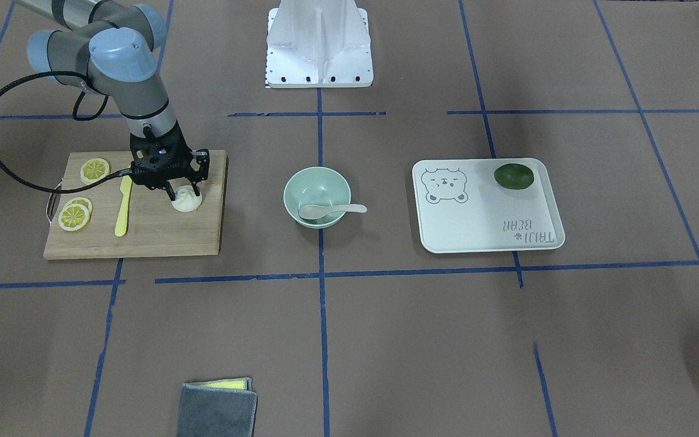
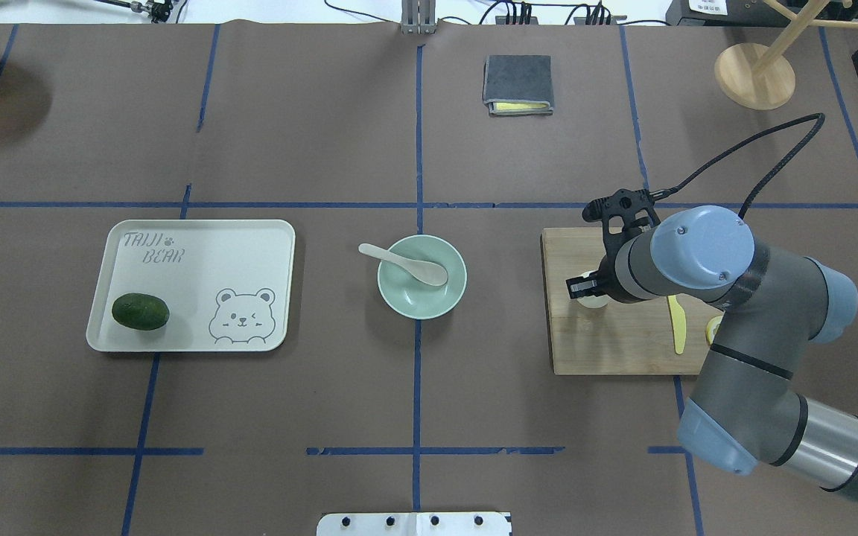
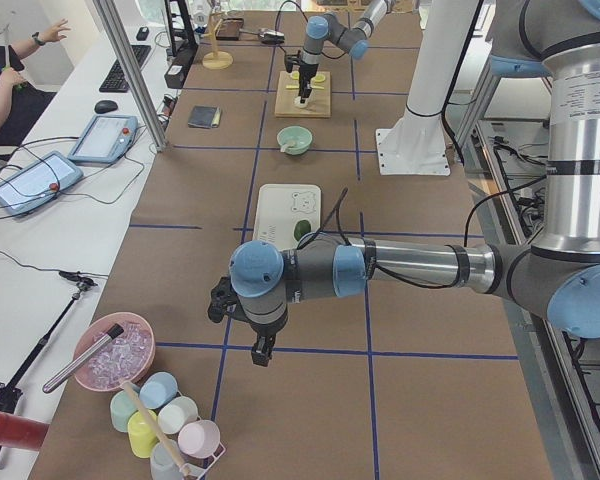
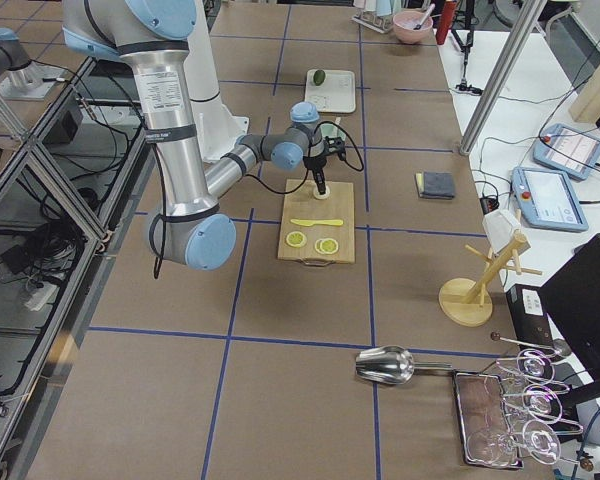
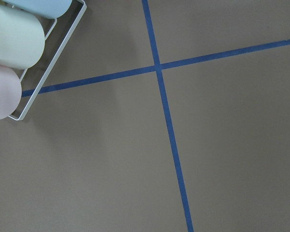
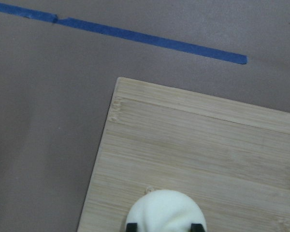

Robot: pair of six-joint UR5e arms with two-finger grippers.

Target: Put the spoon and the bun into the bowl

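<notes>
The white bun (image 1: 187,201) sits on the wooden cutting board (image 1: 161,233). My right gripper (image 1: 184,195) is down over it, and in the right wrist view its fingertips (image 6: 131,225) are at both sides of the bun (image 6: 164,210), closing but not yet shut on it. The pale spoon (image 1: 328,210) lies with its scoop inside the mint-green bowl (image 1: 301,182) and its handle over the rim; from overhead the spoon (image 2: 407,264) and the bowl (image 2: 436,298) sit at the table's middle. My left gripper (image 3: 260,350) hangs over bare table far from these; I cannot tell if it is open.
A yellow knife (image 1: 122,206) and lemon slices (image 1: 74,215) lie on the board. A white bear tray (image 1: 489,206) holds a green lime (image 1: 514,176). A folded grey cloth (image 1: 219,406) lies near the operators' edge. A rack of pastel cups (image 5: 14,43) is near my left wrist.
</notes>
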